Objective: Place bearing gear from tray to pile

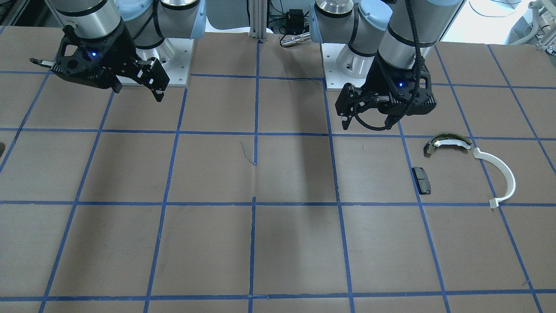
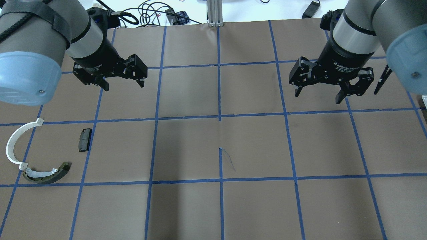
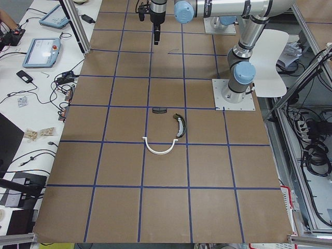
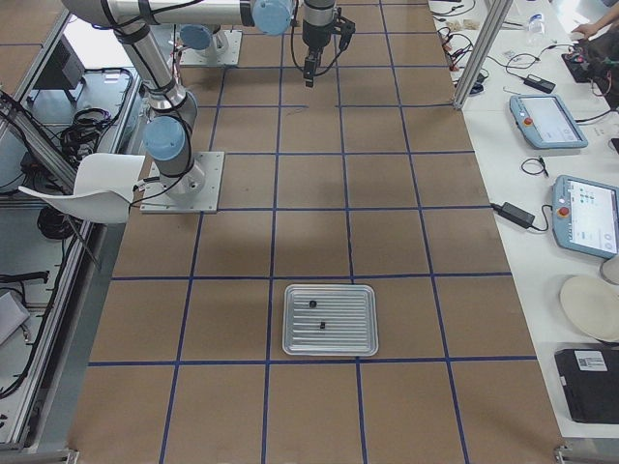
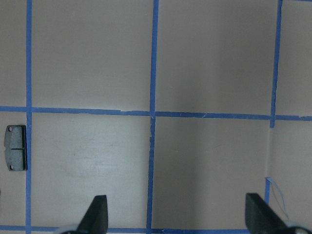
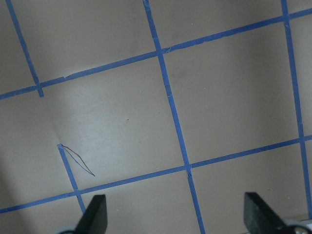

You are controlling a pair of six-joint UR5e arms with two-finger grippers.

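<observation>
The metal tray (image 4: pixel 329 350) shows only in the exterior right view, near the table's end, with two small dark parts (image 4: pixel 311 304) on it; I cannot tell which is the bearing gear. The pile lies at the other end: a white arc (image 2: pixel 11 143), an olive shoe (image 2: pixel 50 175) and a black pad (image 2: pixel 85 139), the pad also in the left wrist view (image 5: pixel 15 154). My left gripper (image 2: pixel 124 85) hangs open and empty above the table, beyond the pad. My right gripper (image 2: pixel 317 96) is open and empty on the other side, far from the tray.
Brown paper with a blue tape grid covers the table, with a small tear (image 2: pixel 227 160) at its middle. The arm bases (image 1: pixel 173 65) stand at the robot's edge. A side bench holds tablets (image 4: pixel 585 213) and cables.
</observation>
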